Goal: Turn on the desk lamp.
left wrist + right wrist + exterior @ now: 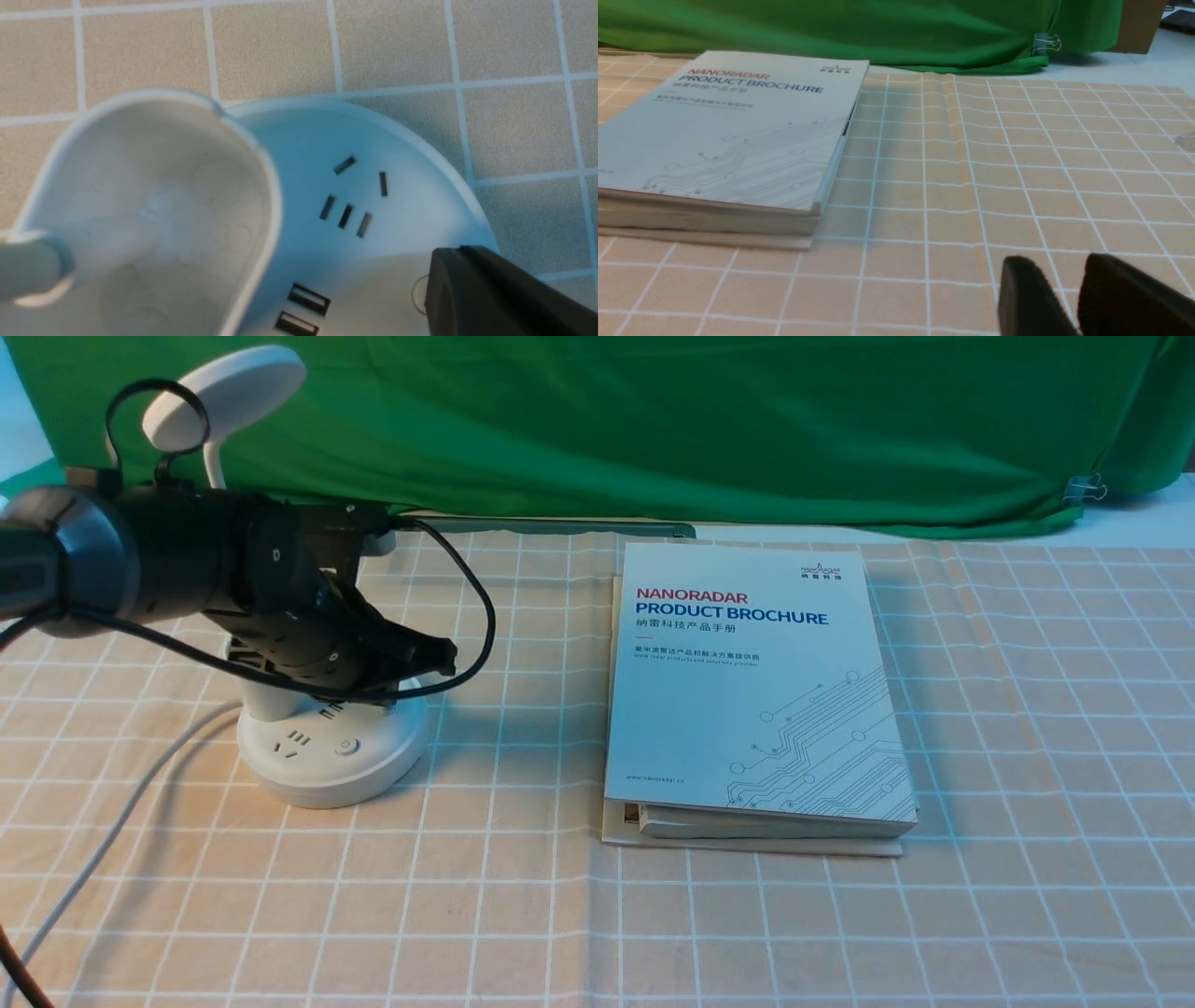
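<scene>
The white lamp (327, 789), on the surface's left, looks light, its plastic slick and its neck bendy, so press the base button (346, 746) without grasping; left fingers (467, 280) unclear, right fingers (1024, 289) slightly apart.

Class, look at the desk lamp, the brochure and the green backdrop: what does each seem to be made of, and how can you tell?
Desk lamp: probably white plastic, smooth with a soft sheen, its round base evenly moulded.
Product brochure: paper or card, smooth and printed, with page edges showing in the stack.
Green backdrop: likely fabric, matte, hanging in soft folds.
</scene>
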Robot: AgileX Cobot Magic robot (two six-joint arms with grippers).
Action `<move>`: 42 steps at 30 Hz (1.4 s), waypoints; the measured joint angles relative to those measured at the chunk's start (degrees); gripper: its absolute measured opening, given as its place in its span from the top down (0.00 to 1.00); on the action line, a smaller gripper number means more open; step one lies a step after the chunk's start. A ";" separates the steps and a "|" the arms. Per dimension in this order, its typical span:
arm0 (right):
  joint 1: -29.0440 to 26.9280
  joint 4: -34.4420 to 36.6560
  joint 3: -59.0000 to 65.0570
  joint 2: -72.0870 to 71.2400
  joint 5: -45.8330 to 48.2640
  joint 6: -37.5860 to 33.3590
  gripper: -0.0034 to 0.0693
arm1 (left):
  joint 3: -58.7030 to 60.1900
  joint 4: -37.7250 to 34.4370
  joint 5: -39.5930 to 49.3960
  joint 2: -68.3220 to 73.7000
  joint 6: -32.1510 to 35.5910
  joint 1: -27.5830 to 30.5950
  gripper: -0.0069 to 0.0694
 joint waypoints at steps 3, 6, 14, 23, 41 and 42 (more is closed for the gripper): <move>0.00 0.00 0.00 0.00 0.00 0.00 0.62 | 0.20 0.00 -0.12 0.32 0.00 0.00 0.91; 0.00 0.00 0.00 0.00 0.00 0.00 0.62 | 0.26 0.00 0.25 0.99 0.00 0.00 0.91; 0.00 0.00 0.00 0.00 0.00 0.00 0.62 | -0.60 -0.26 0.44 2.80 0.00 -0.01 0.91; 0.00 0.00 0.00 0.00 0.00 0.00 0.62 | 0.86 -6.21 3.65 -3.79 2.76 -1.88 0.91; 0.00 0.00 0.00 0.00 0.00 0.00 0.62 | 34.21 -15.27 -7.53 -55.99 10.53 -11.31 0.91; 0.00 0.00 0.00 0.00 0.00 0.00 0.62 | 36.06 -14.28 -8.71 -58.58 10.70 -11.31 0.91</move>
